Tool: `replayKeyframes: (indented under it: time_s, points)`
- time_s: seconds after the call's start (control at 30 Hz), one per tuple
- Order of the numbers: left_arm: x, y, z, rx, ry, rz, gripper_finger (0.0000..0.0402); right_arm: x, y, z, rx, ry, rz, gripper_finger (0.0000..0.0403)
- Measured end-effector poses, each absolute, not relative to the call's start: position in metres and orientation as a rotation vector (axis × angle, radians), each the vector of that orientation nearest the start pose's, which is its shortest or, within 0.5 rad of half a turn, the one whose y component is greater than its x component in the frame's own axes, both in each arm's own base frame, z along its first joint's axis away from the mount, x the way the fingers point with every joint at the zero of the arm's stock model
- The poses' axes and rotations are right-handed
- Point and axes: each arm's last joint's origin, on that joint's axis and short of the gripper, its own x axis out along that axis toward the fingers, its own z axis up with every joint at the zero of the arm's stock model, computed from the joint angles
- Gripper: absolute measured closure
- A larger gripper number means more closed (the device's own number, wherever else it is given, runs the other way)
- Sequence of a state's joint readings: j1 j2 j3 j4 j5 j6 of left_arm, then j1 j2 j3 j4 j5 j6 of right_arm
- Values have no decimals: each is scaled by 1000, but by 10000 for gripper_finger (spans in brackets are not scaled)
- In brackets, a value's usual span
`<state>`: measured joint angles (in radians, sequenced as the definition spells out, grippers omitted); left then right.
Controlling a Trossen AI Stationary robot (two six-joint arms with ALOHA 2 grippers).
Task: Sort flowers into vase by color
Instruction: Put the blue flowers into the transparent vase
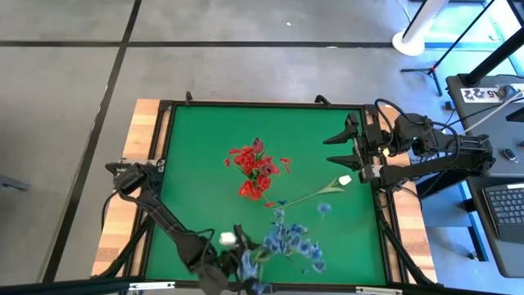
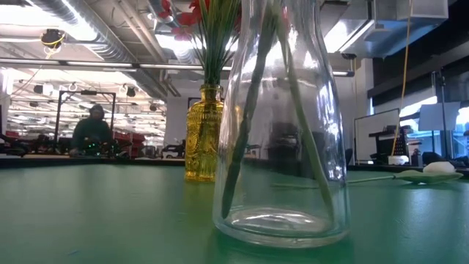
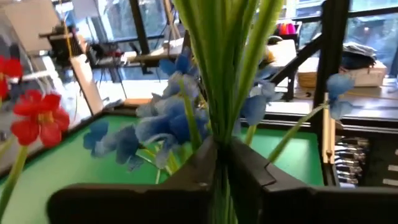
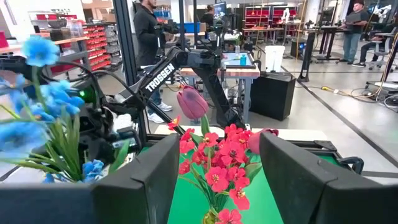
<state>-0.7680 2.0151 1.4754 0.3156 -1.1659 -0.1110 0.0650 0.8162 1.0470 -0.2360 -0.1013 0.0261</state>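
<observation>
Green table [image 1: 188,164], blue flowers [image 3: 168,118] upright

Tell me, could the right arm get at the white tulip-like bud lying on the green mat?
Probably yes: the white bud lies bare just below the open right gripper, nothing between them.

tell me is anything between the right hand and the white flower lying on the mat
Nothing visible does. The right hand hangs open at the mat's right edge, and the white flower lies just beside it on open green mat.
</observation>
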Motion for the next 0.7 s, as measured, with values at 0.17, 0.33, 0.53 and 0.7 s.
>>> replayKeyframes:
  time_s: [0.17, 0.33, 0.53, 0.7]
  points:
    - [344, -294, 248, 51, 116, 377, 315, 160, 13, 410, 27, 7, 166, 183]
    - [336, -300, 254, 12, 103, 356, 244, 160, 13, 410, 27, 7, 166, 183]
    - [316, -313, 270, -36, 69, 330, 182, 160, 13, 410, 24, 6, 167, 183]
    - [300, -321, 281, -64, 44, 337, 184, 160, 13, 410, 22, 4, 166, 183]
